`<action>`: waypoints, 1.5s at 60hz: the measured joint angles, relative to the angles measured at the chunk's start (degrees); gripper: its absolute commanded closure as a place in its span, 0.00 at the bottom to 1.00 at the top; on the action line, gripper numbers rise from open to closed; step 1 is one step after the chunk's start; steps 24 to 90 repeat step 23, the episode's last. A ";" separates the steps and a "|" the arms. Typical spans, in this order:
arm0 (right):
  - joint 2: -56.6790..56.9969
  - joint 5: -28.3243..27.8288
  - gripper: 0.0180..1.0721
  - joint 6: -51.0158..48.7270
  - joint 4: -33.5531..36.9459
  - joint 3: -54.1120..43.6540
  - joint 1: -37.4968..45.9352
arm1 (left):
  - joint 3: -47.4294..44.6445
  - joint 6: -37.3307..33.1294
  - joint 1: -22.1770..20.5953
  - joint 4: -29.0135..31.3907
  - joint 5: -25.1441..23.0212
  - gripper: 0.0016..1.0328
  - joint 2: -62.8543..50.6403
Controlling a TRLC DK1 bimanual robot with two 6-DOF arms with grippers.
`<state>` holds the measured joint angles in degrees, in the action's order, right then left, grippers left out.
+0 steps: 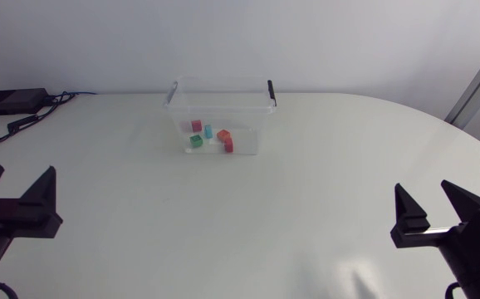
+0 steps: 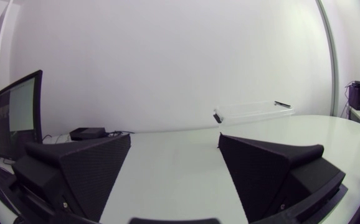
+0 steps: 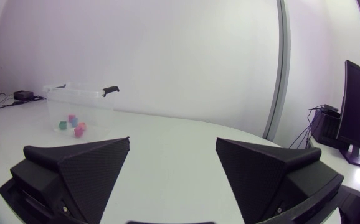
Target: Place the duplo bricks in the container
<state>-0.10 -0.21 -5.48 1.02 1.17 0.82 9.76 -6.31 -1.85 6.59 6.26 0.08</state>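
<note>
The duplo bricks (image 1: pixel 208 131) lie inside the clear container (image 1: pixel 247 139), well ahead of the left gripper (image 1: pixel 22 170) and the right gripper (image 1: pixel 423 186), both with fingers spread apart.

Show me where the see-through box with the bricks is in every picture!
Head view: the container stands at the table's far middle, with the bricks inside.
Left wrist view: the container is far ahead of the left gripper, off to one side.
Right wrist view: the container is far ahead of the right gripper, off to one side.
Shared landmark: the black box with cables on the table shows in all three.
</note>
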 measured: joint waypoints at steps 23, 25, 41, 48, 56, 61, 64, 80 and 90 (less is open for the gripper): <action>0.00 0.04 0.05 4.00 0.00 0.00 -0.39 | -8.61 4.87 1.42 -5.70 -5.86 0.04 -0.07; 0.00 0.04 0.05 4.00 0.00 0.00 -0.39 | -8.61 4.87 1.42 -5.70 -5.86 0.04 -0.07; 0.00 0.04 0.05 4.00 0.00 0.00 -0.39 | -8.61 4.87 1.42 -5.70 -5.86 0.04 -0.07; 0.00 0.04 0.05 4.00 0.00 0.00 -0.39 | -8.61 4.87 1.42 -5.70 -5.86 0.04 -0.07; 0.00 0.04 0.05 4.00 0.00 0.00 -0.39 | -8.61 4.87 1.42 -5.70 -5.86 0.04 -0.07; 0.00 0.04 0.05 4.00 0.00 0.00 -0.39 | -8.61 4.87 1.42 -5.70 -5.86 0.04 -0.07; 0.00 0.04 0.05 4.00 0.00 0.00 -0.39 | -8.61 4.87 1.42 -5.70 -5.86 0.04 -0.07; 0.00 0.04 0.05 4.00 0.00 0.00 -0.39 | -8.61 4.87 1.42 -5.70 -5.86 0.04 -0.07; 0.00 0.04 0.05 4.00 0.00 0.00 -0.39 | -8.61 4.87 1.42 -5.70 -5.86 0.04 -0.07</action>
